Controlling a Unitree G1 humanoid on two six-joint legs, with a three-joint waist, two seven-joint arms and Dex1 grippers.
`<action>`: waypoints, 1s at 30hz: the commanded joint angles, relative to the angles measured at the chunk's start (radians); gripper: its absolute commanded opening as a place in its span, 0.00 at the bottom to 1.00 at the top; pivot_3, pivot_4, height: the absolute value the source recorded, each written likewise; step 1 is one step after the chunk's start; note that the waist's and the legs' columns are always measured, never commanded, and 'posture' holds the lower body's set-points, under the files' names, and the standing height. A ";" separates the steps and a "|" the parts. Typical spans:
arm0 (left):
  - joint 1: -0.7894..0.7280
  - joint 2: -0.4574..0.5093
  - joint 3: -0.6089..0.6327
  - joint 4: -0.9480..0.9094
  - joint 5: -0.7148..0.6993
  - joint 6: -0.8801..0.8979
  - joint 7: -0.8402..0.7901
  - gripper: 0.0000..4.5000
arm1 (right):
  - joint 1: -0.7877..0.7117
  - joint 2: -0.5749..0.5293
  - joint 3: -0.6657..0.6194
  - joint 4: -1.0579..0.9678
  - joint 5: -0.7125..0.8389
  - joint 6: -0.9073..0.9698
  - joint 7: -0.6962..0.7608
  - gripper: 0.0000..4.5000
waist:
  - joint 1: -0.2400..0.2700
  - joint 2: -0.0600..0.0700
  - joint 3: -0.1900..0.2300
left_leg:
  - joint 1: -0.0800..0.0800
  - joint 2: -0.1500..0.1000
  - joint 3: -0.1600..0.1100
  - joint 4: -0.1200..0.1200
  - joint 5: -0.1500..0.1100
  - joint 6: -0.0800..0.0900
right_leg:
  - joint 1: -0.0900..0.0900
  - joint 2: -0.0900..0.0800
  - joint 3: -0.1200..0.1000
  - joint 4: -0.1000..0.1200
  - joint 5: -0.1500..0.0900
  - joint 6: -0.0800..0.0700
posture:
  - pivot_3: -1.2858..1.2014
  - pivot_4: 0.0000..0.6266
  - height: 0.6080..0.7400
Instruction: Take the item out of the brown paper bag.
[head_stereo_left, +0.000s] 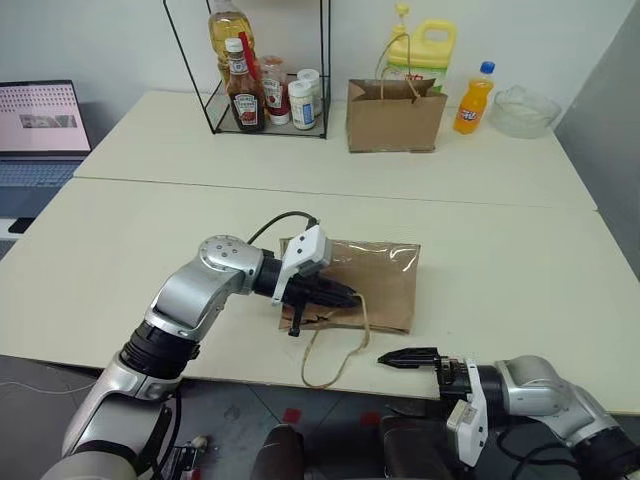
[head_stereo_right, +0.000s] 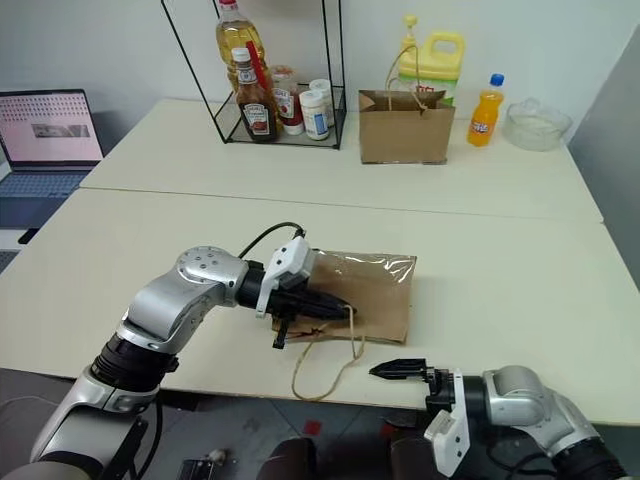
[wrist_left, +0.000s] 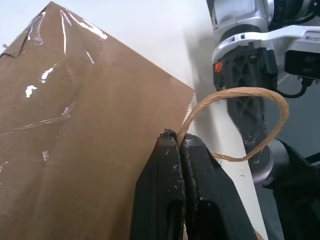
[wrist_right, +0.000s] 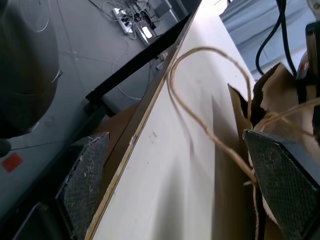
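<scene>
The left gripper (head_stereo_left: 345, 297) pinched the brown paper bag's (head_stereo_left: 385, 280) cord handle (wrist_left: 235, 95), likely to lift its mouth; the right gripper (wrist_right: 175, 185) waited nearby, jaws apart

Left gripper (head_stereo_left: 345, 297) clamped tight; right gripper (head_stereo_left: 395, 358) spread wide.

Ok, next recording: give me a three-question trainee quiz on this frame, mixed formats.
1. True or false: the left gripper is shut on a cord handle of the flat brown paper bag.
2. Multiple choice: the right gripper is A) shut on the bag, B) open at the table edge, C) holding a bottle.
3. Fill in: the orange soda bottle has a ___ cap.

Key: 1 true; 2 B; 3 blue.
</scene>
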 joint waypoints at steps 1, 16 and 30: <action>0.021 0.015 0.023 -0.055 -0.014 -0.017 -0.006 0.01 | -0.067 0.021 -0.012 0.018 0.035 0.006 -0.061 1.00 | -0.003 0.000 0.000 | 0.003 0.000 0.001 0.000 0.000 0.000 | 0.002 0.000 0.001 0.000 0.000 0.000 | 0.52 0.24 1.00; 0.023 0.006 0.028 -0.037 -0.015 -0.027 -0.010 0.00 | -0.094 -0.020 0.054 -0.018 0.130 0.077 -0.037 0.37 | 0.014 -0.001 0.000 | 0.003 0.000 0.003 -0.001 0.000 0.000 | 0.004 0.000 0.004 -0.002 0.000 -0.001 | 0.52 0.24 1.00; 0.015 0.005 0.035 -0.003 -0.010 -0.049 -0.016 0.00 | -0.125 -0.031 0.076 0.067 0.060 0.009 -0.063 0.37 | 0.013 -0.001 0.000 | 0.004 0.000 0.004 -0.001 0.000 0.000 | 0.005 0.000 0.004 -0.002 0.000 0.000 | 0.52 0.24 1.00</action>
